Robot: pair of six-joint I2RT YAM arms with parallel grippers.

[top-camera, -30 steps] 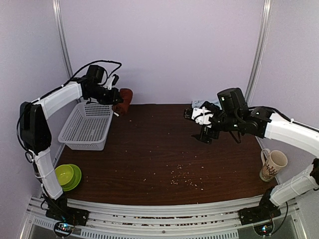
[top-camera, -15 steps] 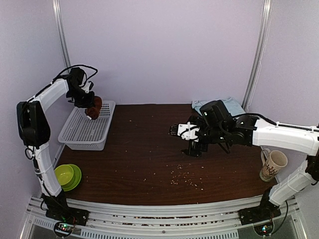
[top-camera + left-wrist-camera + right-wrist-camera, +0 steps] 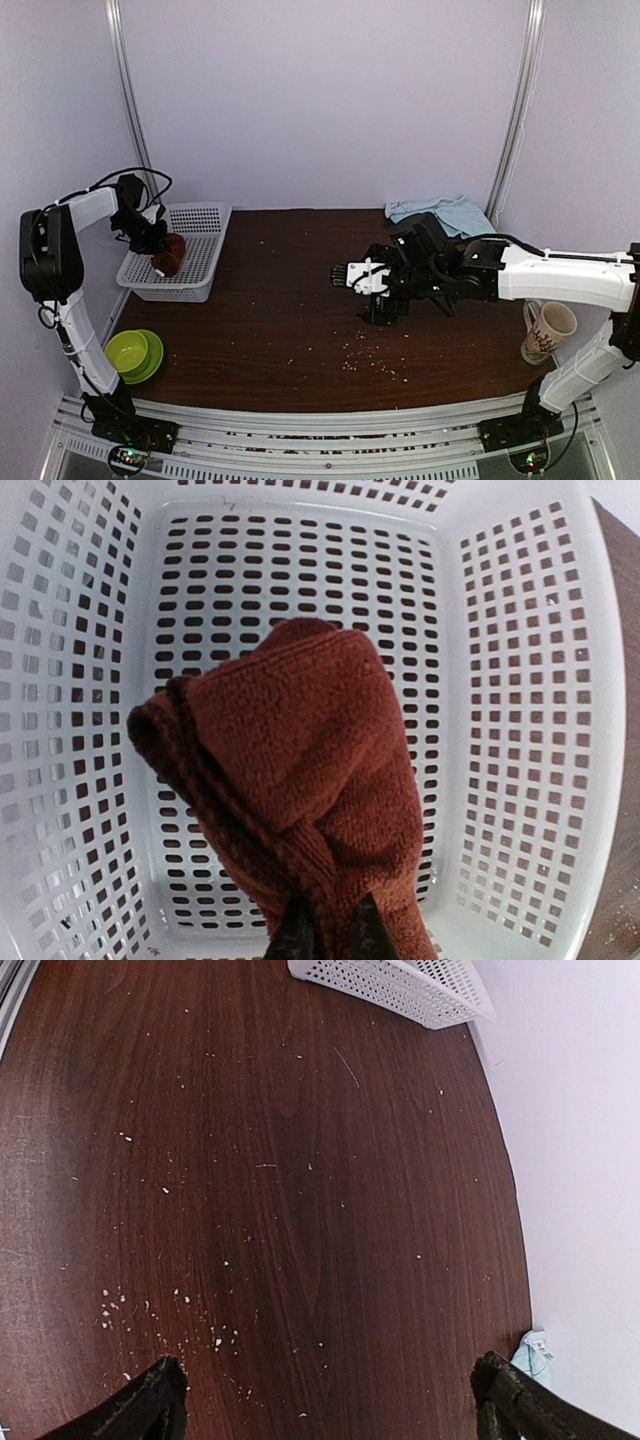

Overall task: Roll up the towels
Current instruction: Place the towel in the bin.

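Observation:
The rust-red towel, rolled into a bundle, hangs from my left gripper, which is shut on its end. In the top view the left gripper holds the red towel over the white basket. The pale blue towel lies crumpled at the back right of the table; a corner of it shows in the right wrist view. My right gripper is open and empty over the middle of the table, with its fingertips wide apart above bare wood.
The white perforated basket stands at the table's left edge and shows far off in the right wrist view. A green bowl sits at the front left. A patterned mug stands at the right edge. Crumbs dot the table.
My left gripper has carried the red towel from the back wall leftward and down over the basket. My right arm has swung left and nearer, uncovering the blue towel.

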